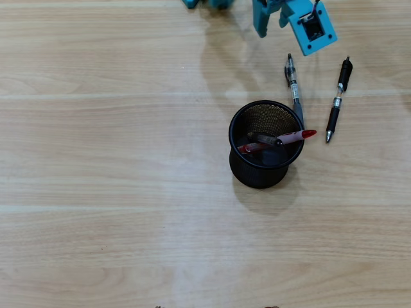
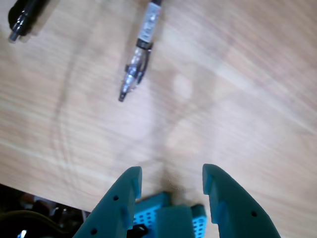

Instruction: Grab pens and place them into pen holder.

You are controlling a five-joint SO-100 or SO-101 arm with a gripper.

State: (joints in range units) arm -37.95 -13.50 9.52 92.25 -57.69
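Counting pens: the red pen [image 1: 297, 136] and one black sit in the pen holder [image 1: 239, 165]; two black pens [image 1: 337, 100] remain on the worktop [image 1: 103, 192]; tool [image 2: 171, 179] empty, fingers apart.

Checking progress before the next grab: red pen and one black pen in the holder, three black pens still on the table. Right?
Not quite: the overhead view shows only two black pens on the table. The red pen and one black pen are in the holder.

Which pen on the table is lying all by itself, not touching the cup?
The black pen on the right in the overhead view. It lies apart from the pen holder, while the other loose pen runs right up to its rim.
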